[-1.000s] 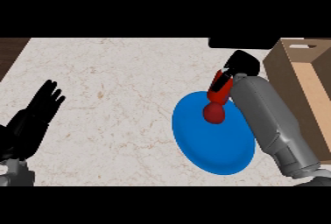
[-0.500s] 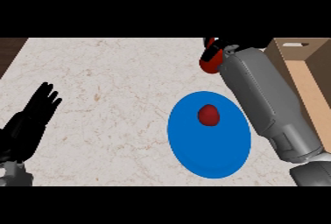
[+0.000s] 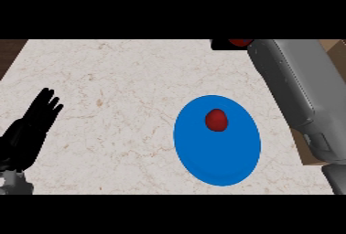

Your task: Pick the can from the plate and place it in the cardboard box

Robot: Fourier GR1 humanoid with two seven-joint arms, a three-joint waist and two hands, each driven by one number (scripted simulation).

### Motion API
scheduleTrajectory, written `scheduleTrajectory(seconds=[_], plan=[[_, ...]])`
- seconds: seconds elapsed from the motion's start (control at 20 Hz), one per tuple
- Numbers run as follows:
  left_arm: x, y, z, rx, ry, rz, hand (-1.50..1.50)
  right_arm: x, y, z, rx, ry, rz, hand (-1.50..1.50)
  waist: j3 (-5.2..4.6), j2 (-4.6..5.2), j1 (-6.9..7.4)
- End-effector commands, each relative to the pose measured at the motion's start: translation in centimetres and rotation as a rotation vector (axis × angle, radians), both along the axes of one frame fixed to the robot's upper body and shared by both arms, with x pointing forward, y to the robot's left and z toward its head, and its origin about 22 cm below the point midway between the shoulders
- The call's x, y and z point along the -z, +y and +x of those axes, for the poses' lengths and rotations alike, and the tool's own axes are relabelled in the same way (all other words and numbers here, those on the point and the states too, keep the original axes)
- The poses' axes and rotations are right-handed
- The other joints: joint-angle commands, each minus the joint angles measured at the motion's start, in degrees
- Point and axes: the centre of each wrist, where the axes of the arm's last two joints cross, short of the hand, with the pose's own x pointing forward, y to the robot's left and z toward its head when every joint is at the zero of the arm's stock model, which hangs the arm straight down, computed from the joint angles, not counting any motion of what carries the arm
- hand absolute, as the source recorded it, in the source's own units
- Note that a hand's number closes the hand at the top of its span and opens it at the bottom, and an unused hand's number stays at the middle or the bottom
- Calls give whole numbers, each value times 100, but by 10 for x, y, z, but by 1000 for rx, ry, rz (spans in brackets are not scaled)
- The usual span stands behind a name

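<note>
**Red object at the top edge, blue plate below**

Head view: at 1 o'clock, the right robot hand (image 3: pixel 222 44) is out of view beyond the top edge, near a red can (image 3: pixel 240 42); its finger state cannot be told. The round blue plate (image 3: pixel 218 155) carries a small red item (image 3: pixel 216 119) on the beige marble worktop (image 3: pixel 121 77). At 8 o'clock rests the left robot hand (image 3: pixel 34 125), fingers spread. A brown cardboard box (image 3: pixel 332 45) sits at 2 o'clock.

The right forearm (image 3: pixel 300 87) is showing as a thick, smooth grey casing with rounded edges, narrowing into a paler grey segment near the lower edge. The right hand (image 3: pixel 223 44) is out of view beyond the top edge. The left hand (image 3: pixel 32 128) is appearing matte black, with slender fingers and a small grey piece at the wrist.
</note>
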Motion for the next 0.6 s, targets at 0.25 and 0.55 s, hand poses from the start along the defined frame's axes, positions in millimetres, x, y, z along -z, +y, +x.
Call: scheduleTrajectory(seconds=[0.25,0.55], plan=[[2,3,6,-7,11,-7,0,-35,-71,-4,198,-26,-13,150,1,20,-25],[-1,5,3,-11,2,12,0,18,-114,-5,194,3,-18,150,4,42,40]])
